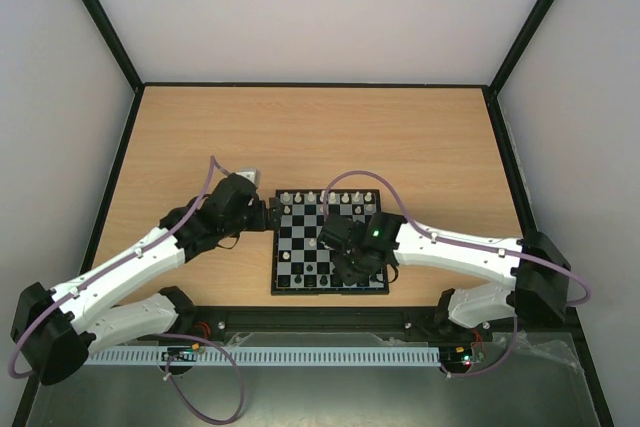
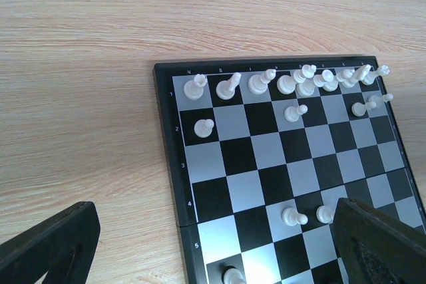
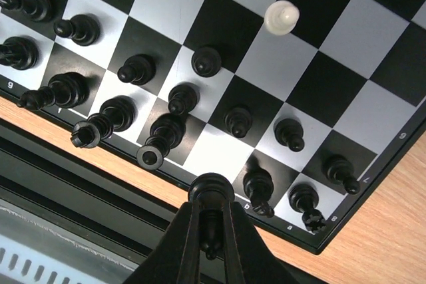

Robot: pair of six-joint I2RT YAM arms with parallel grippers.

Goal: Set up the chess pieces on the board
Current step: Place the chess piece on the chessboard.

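Pinching a black piece [image 3: 210,189] between the fingers of the right hand [image 3: 210,214], just over the near border of the board [image 3: 373,118]. Looking down on other black pieces [image 3: 136,69] crowding the nearest rows, with two cream pieces [image 3: 281,16] further in.

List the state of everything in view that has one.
board: flat, partly set.
left gripper: open, empty.
right gripper: shut on held black piece.
held black piece: gripped over board's near edge.
white pieces: back row standing, pawns scattered.
other black pieces: upright, near rows.
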